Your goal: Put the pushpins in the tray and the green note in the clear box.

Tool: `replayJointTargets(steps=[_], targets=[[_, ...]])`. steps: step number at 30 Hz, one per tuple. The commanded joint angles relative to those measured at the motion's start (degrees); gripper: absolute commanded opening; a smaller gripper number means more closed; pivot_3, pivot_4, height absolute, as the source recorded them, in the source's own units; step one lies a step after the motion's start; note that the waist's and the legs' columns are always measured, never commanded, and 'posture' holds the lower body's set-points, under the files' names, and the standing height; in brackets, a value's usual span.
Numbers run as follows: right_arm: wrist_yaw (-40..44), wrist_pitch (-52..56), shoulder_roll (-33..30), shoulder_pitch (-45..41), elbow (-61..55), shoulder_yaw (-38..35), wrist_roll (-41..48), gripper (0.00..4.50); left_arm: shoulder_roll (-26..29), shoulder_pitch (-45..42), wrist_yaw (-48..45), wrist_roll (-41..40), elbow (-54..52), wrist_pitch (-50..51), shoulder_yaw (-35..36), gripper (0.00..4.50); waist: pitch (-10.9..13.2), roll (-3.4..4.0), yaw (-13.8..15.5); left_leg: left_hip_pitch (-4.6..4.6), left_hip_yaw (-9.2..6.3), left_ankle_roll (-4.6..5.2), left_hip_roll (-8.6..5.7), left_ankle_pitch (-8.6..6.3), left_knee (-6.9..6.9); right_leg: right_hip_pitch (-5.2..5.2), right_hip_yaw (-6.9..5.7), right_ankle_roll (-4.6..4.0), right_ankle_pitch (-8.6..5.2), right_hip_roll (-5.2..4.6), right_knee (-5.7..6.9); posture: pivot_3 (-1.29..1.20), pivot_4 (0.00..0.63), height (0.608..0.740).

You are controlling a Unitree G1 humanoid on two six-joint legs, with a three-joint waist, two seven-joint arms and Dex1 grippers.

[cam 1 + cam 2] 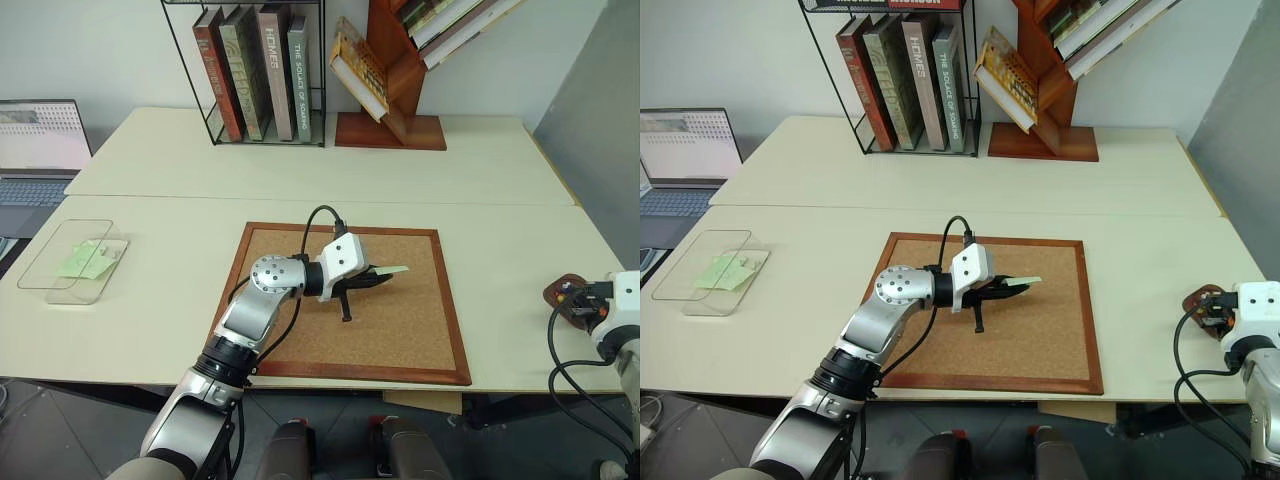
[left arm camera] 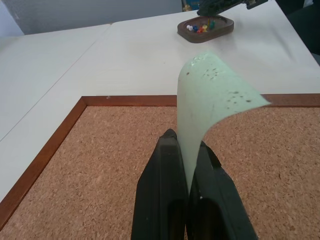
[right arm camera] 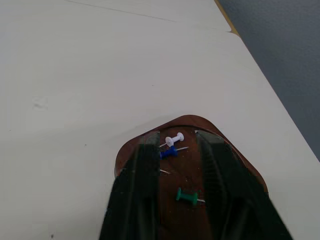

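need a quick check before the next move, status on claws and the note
Left claw shut on green note above cork board. Right claw open over tray, pushpins inside. Clear box unobstructed.

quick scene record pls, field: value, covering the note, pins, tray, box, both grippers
green note: pinched upright in left gripper, held over the cork board
left gripper: shut on the note
pushpins: white, blue and green ones lying in the tray
tray: on the table's right edge
right gripper: open, hovering over the tray, nothing held
clear box: on the table at far left, open, paper slips inside
lid: none in view
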Motion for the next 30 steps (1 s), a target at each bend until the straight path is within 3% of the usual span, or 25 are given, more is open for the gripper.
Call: replayJointTargets(steps=[1,11,17,26,30], targets=[[-1.3,-1.3,-1.2,-1.3,1.0,-0.5,-1.1,2.21,0.4,0.0,0.8,-0.3,-2.9,-0.3,0.1,0.00,0.0,0.00,0.0,-0.01,0.01,0.00,0.00,0.00,-0.01,0.00,0.01,0.00,0.00,0.00,-0.02,0.00,0.150,0.740],[0.2,-6.9,0.4,-1.5,-1.6,-2.9,1.9,4.47,0.4,0.1,2.1,-1.7,-3.8,1.1,1.0,0.00,0.0,0.00,0.0,0.01,-0.03,0.00,0.01,0.00,-0.01,0.00,-0.01,0.00,0.00,-0.01,0.00,0.00,0.150,0.740],[10.7,-8.8,0.1,-0.6,-12.4,2.4,9.0,4.47,3.2,0.2,4.8,-4.1,-8.8,7.6,5.4,0.00,0.0,0.01,-0.4,0.02,-0.05,0.00,0.08,0.00,-0.03,-0.01,-0.01,0.01,0.00,0.05,-0.01,0.00,0.150,0.740],[22.0,5.1,-1.4,-16.2,-23.2,23.5,19.0,4.47,18.6,0.5,12.0,-4.9,-10.0,23.2,21.2,0.00,0.1,-0.08,-1.6,0.08,-0.30,0.00,0.30,0.00,-0.03,-0.04,-0.15,-0.01,-0.01,0.17,0.07,0.00,0.150,0.740],[25.2,8.4,0.6,-23.8,-21.0,30.9,20.3,4.47,28.9,6.8,14.1,-3.5,-8.2,26.0,30.9,0.00,0.1,-0.09,-1.6,0.02,-0.33,-0.01,0.26,-0.01,-0.16,-0.08,-0.19,-0.26,-0.15,0.09,0.06,0.00,0.150,0.740]])
